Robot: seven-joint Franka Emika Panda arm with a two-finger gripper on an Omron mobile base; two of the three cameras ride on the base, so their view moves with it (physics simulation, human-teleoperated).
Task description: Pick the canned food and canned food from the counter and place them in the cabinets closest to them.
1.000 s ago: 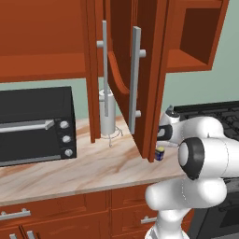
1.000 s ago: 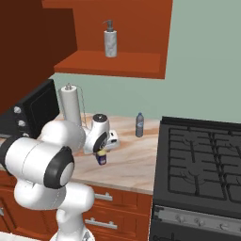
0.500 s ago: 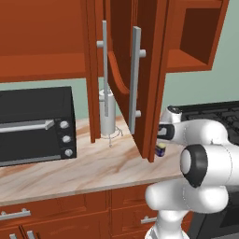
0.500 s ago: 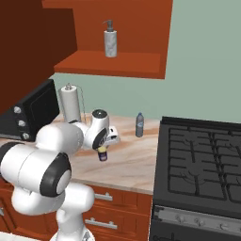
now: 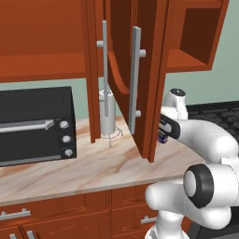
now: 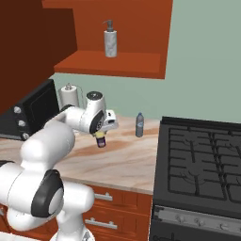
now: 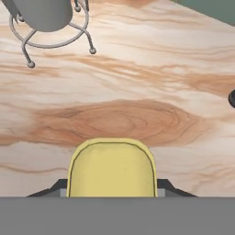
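Pincer (image 6: 100,139) closed on can (image 6: 100,140), yellow label facing hand camera, can clear of tabletop (image 6: 122,160) below.

Step, judged: carry can into cabinet (image 5: 140,70) above pincer. Advice: keep can upright, raise past door edge before moving in.

Open shelf (image 6: 110,63) above pincer: soap dispenser (image 6: 110,39).

Both base views face the counter (image 5: 70,172) from opposite sides; the hand view looks closely down.
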